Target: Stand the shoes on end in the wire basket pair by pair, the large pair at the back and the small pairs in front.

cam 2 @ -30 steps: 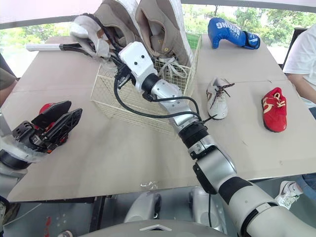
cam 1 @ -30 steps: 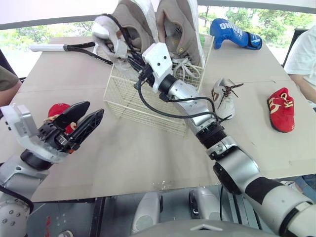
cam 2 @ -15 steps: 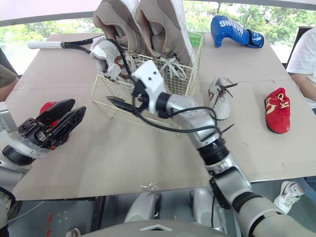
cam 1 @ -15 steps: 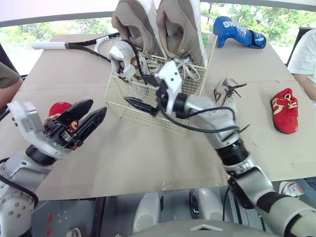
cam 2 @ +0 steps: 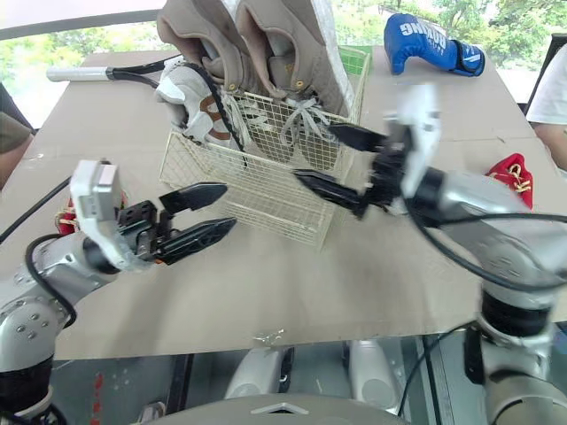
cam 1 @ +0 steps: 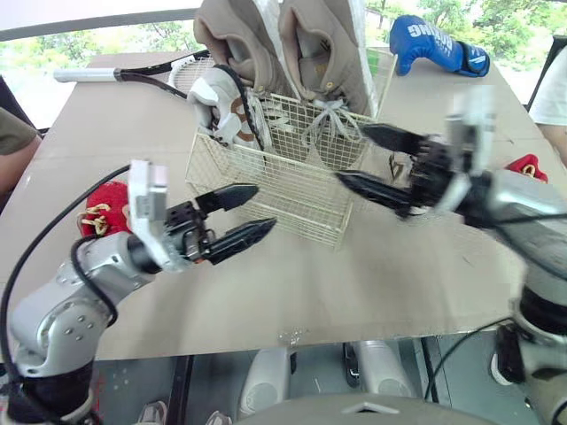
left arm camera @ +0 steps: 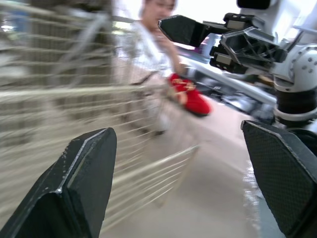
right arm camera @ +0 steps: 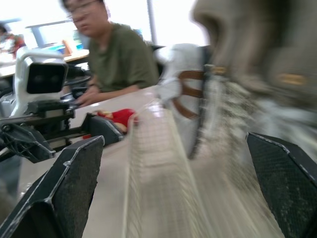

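**A:** Where did we see the shoes?

**B:** The large beige pair of shoes (cam 1: pixel 292 44) stood on end at the back of the white wire basket (cam 1: pixel 266 177). A small white shoe with brown trim (cam 1: pixel 221 102) stood in its front left corner. One small red shoe (cam 1: pixel 97 208) lay on the tabletop (cam 1: pixel 399 266) by our left arm, and another red shoe (cam 1: pixel 527 166) lay far right.

**A:** And our fingers?

**B:** The left gripper (cam 1: pixel 264 208) and the right gripper (cam 1: pixel 351 154) both hovered near the basket's front, fingers spread, holding nothing.

**A:** Any writing?

**B:** We read white letters "ING" on the blue boxing glove (cam 1: pixel 438 49).
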`<state>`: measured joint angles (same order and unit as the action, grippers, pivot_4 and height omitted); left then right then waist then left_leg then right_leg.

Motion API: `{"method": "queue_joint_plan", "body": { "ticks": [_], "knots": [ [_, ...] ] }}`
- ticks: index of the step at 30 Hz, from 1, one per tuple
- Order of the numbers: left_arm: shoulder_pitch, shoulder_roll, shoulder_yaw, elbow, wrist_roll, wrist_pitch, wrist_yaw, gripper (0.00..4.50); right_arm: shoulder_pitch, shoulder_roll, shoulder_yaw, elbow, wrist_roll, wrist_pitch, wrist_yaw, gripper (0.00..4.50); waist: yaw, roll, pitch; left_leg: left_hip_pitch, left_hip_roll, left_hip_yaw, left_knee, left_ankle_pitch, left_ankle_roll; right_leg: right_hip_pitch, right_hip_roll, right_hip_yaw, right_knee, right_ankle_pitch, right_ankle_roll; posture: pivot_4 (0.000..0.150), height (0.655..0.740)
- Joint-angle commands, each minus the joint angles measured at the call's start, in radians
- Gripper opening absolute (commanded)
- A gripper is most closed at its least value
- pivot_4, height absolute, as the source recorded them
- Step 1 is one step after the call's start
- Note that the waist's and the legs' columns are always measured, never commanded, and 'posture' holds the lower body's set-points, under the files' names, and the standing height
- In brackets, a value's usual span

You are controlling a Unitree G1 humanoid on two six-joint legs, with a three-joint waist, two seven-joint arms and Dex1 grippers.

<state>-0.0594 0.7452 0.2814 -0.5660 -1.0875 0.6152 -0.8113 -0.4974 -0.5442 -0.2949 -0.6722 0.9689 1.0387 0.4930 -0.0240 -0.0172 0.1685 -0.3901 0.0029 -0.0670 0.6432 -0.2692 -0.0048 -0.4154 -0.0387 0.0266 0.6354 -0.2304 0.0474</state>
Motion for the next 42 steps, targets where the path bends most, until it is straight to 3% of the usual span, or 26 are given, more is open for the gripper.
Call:
{"method": "queue_joint_plan", "body": {
  "ticks": [1, 4, 10, 15, 23, 27, 30, 34, 37, 42],
  "knots": [
    [-0.049, -0.017, -0.071, -0.051, 0.053, -0.015, 0.008, 4.43, 0.062, -0.109, -0.139, -0.029, 0.044, 0.076, -0.102, 4.5, 0.0, 0.0, 0.0, 0.0, 0.0, 0.001, 0.0, 0.0, 0.0, 0.0, 0.0, 0.001, 0.0, 0.0, 0.0, 0.15, 0.74],
    [-0.074, -0.026, -0.112, -0.062, 0.063, -0.003, 0.014, 4.43, 0.088, -0.166, -0.157, 0.007, 0.05, 0.097, -0.142, 4.5, -0.008, -0.001, 0.0, 0.001, 0.001, 0.003, 0.002, 0.0, 0.0, 0.0, 0.002, 0.002, 0.001, 0.0, 0.0, 0.15, 0.74],
    [-0.088, 0.005, -0.153, -0.029, 0.106, 0.004, -0.07, 4.43, -0.008, -0.181, 0.019, 0.371, -0.085, 0.137, -0.142, 4.5, -0.016, -0.002, 0.001, 0.005, 0.001, 0.005, 0.005, 0.0, 0.0, 0.004, 0.004, 0.005, 0.003, 0.0, 0.0, 0.15, 0.74],
    [-0.058, 0.015, -0.131, -0.072, 0.106, -0.024, -0.118, 4.43, -0.151, -0.146, 0.194, 0.73, -0.286, 0.005, -0.078, 4.5, -0.018, -0.002, 0.001, 0.004, 0.001, 0.007, 0.005, -0.001, 0.001, 0.003, 0.004, 0.008, 0.002, 0.0, 0.0, 0.15, 0.74],
    [-0.036, 0.006, -0.117, -0.125, 0.128, -0.05, -0.101, 4.43, -0.355, -0.111, 0.302, 1.205, -0.482, -0.137, 0.093, 4.5, -0.008, -0.002, 0.003, 0.001, 0.001, 0.006, 0.006, -0.001, 0.002, 0.001, 0.003, 0.007, 0.002, 0.0, 0.001, 0.15, 0.74],
    [-0.026, 0.005, -0.119, -0.129, 0.139, -0.056, -0.103, 4.5, -0.412, -0.124, 0.335, 1.321, -0.528, -0.135, 0.22, 2.65, -0.006, -0.002, 0.003, 0.001, 0.001, 0.006, 0.007, -0.001, 0.002, 0.001, 0.003, 0.007, 0.002, 0.001, 0.001, 0.15, 0.74],
    [-0.009, 0.005, -0.115, -0.122, 0.151, -0.06, -0.102, 4.5, -0.418, -0.15, 0.347, 1.29, -0.534, -0.1, 0.304, 1.26, -0.002, -0.002, 0.003, 0.001, 0.001, 0.006, 0.008, -0.001, 0.002, 0.002, 0.003, 0.007, 0.003, 0.001, 0.001, 0.15, 0.74],
    [0.005, 0.012, -0.122, -0.106, 0.177, -0.066, -0.118, 4.5, -0.365, -0.194, 0.332, 1.137, -0.508, -0.041, 0.374, 0.02, 0.006, -0.001, 0.003, 0.001, 0.001, 0.005, 0.007, -0.001, 0.002, 0.001, 0.003, 0.006, 0.003, 0.001, 0.001, 0.15, 0.74],
    [0.009, 0.009, -0.134, -0.086, 0.2, -0.079, -0.138, 4.5, -0.292, -0.213, 0.243, 0.977, -0.455, 0.009, 0.355, 0.02, 0.008, -0.001, 0.003, 0.0, 0.001, 0.005, 0.007, -0.001, 0.002, 0.001, 0.003, 0.005, 0.003, 0.001, 0.001, 0.15, 0.74],
    [0.019, 0.009, -0.135, -0.046, 0.229, -0.097, -0.173, 4.5, -0.1, -0.21, -0.045, 0.534, -0.212, 0.157, 0.325, 0.02, 0.014, 0.0, 0.004, -0.002, 0.001, 0.003, 0.009, -0.001, 0.002, -0.001, 0.003, 0.003, 0.004, 0.001, 0.001, 0.15, 0.74]
  ]
}}
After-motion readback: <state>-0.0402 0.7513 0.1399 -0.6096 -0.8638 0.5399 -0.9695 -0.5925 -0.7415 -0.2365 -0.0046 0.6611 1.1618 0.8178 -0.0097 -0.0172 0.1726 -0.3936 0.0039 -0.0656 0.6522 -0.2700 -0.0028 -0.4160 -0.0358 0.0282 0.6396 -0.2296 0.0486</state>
